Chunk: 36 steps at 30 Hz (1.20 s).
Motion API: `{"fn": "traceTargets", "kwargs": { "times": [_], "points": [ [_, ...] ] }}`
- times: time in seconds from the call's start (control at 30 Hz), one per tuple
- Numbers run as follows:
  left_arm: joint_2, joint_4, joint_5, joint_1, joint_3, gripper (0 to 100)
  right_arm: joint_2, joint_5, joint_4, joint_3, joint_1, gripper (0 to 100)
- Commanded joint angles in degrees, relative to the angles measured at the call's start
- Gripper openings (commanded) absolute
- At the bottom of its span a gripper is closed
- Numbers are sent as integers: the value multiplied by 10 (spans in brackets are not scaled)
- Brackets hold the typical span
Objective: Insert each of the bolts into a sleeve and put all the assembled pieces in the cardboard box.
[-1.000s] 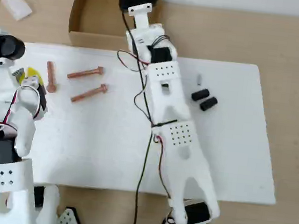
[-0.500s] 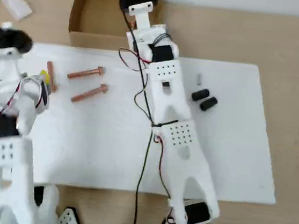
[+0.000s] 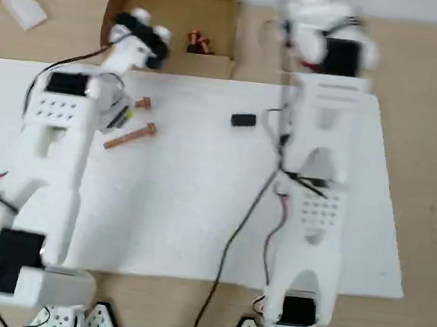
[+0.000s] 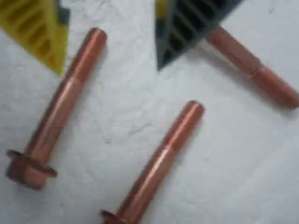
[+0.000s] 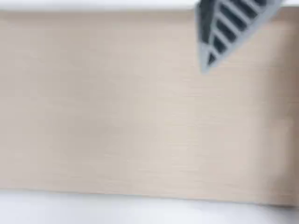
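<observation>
- L gripper (image 4: 108, 67): fingers set wide, holding nothing. Yellow finger (image 4: 32, 28) on one side, dark ribbed finger (image 4: 191, 28) on the other, both just above the white sheet (image 3: 197, 208).
- First bolt (image 4: 60, 107): copper-coloured, lies flat. Its plain shank end sits in the gap btw the two fingers, nearer the yellow one; can't tell if it touches.
- Second bolt (image 4: 159, 163): flat on the sheet beside the first, roughly parallel, clear of both fingers.
- Third bolt (image 4: 252, 67): partly under the dark finger, angled away from the other two.
- L arm (image 3: 55, 145): stretches over the sheet's left part, its end near the front left corner of the cardboard box (image 3: 113, 17).
- Cardboard box: on the counter (image 3: 426, 140) past the sheet's far edge. It holds at least two small copper pieces (image 3: 197, 41) near its front wall; too small to say more.
- Black sleeve (image 3: 243, 120): lies alone on the sheet btw the two arms, well apart from the bolts.
- R arm (image 3: 310, 190): runs up the sheet's right part.
- R gripper (image 5: 222, 42): above bare counter beyond the sheet; can't tell its state.
</observation>
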State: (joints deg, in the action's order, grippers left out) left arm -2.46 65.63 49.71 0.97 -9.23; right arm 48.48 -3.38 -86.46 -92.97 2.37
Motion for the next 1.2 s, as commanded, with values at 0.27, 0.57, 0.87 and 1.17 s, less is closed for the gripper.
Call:
{"fn": "traceTargets", "kwargs": {
  "times": [0.27, 0.57, 0.87, 1.17],
  "points": [
    [171, 39, 173, 18, 223, 156, -104, 76, -148, -25, -170, 369],
    [276, 85, 217, 16, 315, 200, -104, 103, -159, -25, -198, 369],
    [384, 85, 217, 15, 420, 200, -104, 103, -159, -25, -201, 369],
    [480, 86, 217, 7, 498, 200, -103, 102, -159, -25, -201, 369]
  ]
}}
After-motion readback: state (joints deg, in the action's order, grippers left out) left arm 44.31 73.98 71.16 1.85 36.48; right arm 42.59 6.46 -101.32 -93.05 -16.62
